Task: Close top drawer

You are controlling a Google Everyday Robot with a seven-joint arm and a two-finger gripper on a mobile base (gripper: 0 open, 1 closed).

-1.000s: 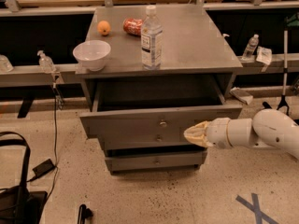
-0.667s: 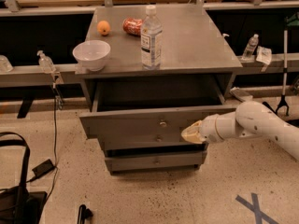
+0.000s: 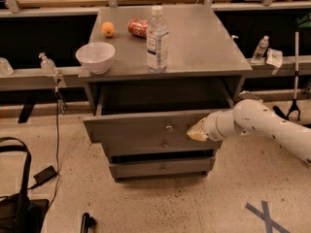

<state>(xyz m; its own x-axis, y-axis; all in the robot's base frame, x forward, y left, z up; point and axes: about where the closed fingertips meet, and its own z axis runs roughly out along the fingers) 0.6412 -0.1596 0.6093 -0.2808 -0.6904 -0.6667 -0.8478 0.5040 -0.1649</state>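
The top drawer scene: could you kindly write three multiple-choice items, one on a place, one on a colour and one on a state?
1. Where is the gripper? A) on the cabinet top B) at the top drawer front, right of its knob C) on the floor
2. What colour is the bowl? A) white B) blue C) black
3. The top drawer is: A) shut flush B) pulled out C) removed
Answers: 1 B: it is at the front panel's right part. 2 A: plainly white. 3 B: its open box shows behind the front.
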